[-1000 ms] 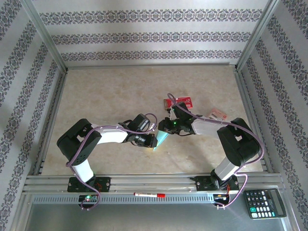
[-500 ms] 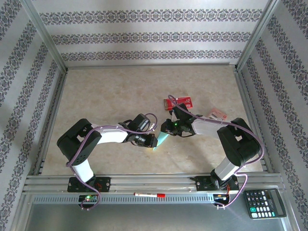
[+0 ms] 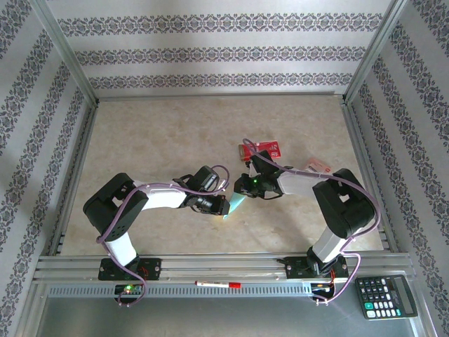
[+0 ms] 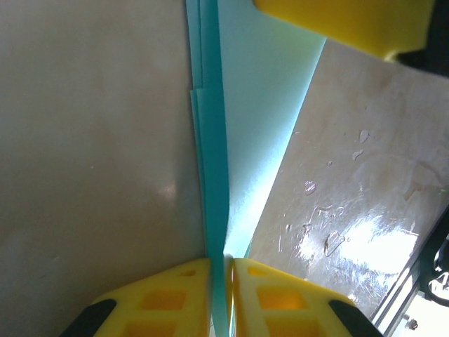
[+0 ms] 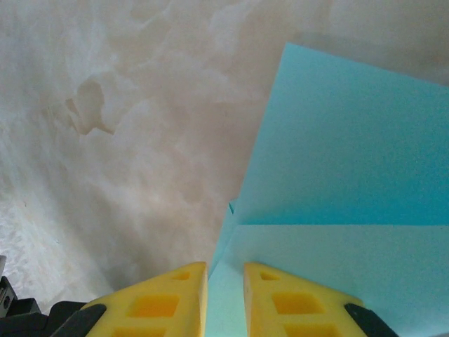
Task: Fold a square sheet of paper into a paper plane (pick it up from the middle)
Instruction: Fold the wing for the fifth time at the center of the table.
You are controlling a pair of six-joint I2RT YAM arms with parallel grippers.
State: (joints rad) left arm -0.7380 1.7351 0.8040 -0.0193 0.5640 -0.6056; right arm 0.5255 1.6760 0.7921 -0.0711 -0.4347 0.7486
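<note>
Over a marbled beige bench (image 3: pixel 140 133) inside patterned walls, we find the square sheet of paper (image 4: pixel 252 126), partly folded, standing on edge between the arms. The left end effector (image 4: pixel 221 265) is clenched on its layered crease, and the right end effector (image 5: pixel 224 270) is parted over the opposite end. We judge this left-side hold keeps the layers aligned for creasing.

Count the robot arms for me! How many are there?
2. The left arm is bolted near-left, the right arm near-right. The left end effector alone pinches the blue paper mid-table.
</note>
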